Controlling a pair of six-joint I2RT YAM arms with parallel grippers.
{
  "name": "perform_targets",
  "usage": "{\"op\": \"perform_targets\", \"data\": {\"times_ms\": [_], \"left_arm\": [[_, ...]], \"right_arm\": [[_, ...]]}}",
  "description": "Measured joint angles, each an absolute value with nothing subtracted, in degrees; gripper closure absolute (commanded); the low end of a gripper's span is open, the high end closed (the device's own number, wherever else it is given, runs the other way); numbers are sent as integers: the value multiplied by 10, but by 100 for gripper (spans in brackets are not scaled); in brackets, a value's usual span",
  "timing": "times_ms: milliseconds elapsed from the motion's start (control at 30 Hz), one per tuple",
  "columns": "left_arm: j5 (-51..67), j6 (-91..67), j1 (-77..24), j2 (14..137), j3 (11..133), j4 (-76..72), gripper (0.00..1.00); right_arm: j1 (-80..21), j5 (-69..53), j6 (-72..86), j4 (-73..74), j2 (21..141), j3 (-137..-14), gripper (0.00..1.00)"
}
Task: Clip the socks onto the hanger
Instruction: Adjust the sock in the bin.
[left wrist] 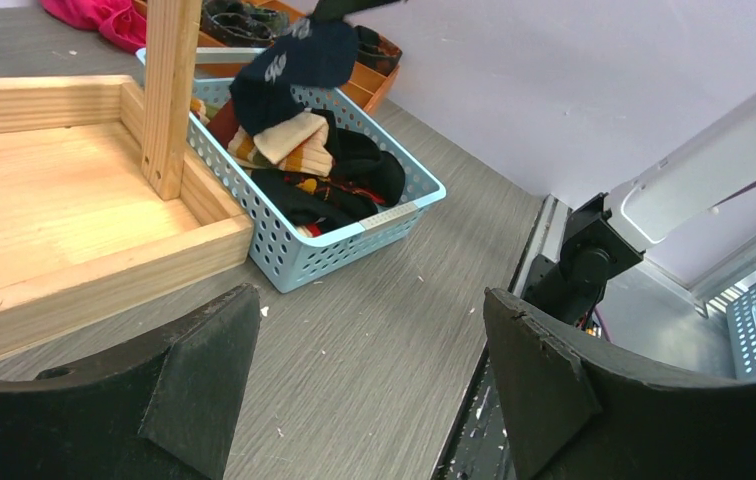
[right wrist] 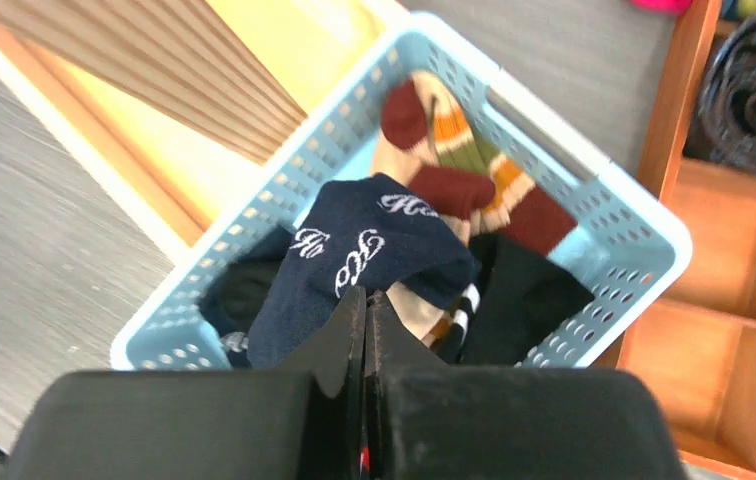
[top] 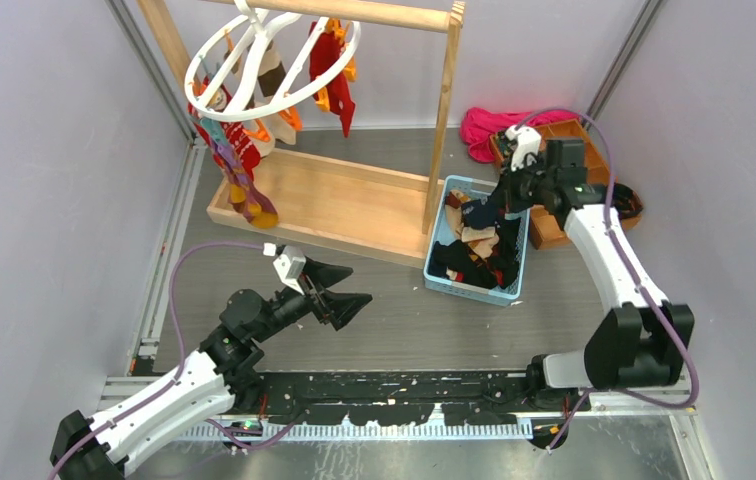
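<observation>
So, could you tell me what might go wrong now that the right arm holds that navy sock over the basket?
The right gripper pinches only an edge of the navy sock, so it may slip into the blue basket. Its hanging end sits near the striped socks and could drag one. The wooden post stands between basket and hanger, so a straight carry might snag.

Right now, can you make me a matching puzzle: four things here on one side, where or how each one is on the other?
1. navy blue sock with white lettering
2. light blue perforated plastic basket
3. white round plastic clip hanger
4. left gripper

A. open, holding nothing
B. hanging from the wooden rail
C. pinched by the right gripper
D. standing on the grey table

Pairs: 1-C, 2-D, 3-B, 4-A.
</observation>
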State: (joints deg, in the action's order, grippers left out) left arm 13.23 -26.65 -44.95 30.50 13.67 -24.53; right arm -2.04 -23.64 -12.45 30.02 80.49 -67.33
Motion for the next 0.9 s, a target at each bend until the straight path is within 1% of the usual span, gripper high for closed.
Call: {"op": "perform_targets", "data": {"times_ms": [133, 300, 367, 467, 500, 533, 733, 900], "left_arm": [[133, -267, -449, 311, 137, -245, 17], [133, -270, -449, 323, 137, -246, 17], [133, -270, -449, 329, 138, -246, 17], [135, -270, -449, 336, 138, -247, 17], [136, -271, -449, 338, 138, -248, 17], [136, -271, -449, 340, 138, -251, 17], [140, -277, -449, 360, 140, -276, 18], [150, -287, -449, 390, 142, -312, 18]], "right_arm": [[11, -325, -93, 285, 757, -688, 99], [52, -433, -43, 289, 758, -704, 99], [63, -465, -22, 304, 763, -733, 99], [67, -495, -1, 323, 768, -795, 99], [67, -509, 7, 331, 768, -832, 99], [67, -510, 8, 331, 768, -836, 99], [67, -536, 19, 386, 766, -967, 99], [67, -543, 19, 414, 739, -975, 99]]}}
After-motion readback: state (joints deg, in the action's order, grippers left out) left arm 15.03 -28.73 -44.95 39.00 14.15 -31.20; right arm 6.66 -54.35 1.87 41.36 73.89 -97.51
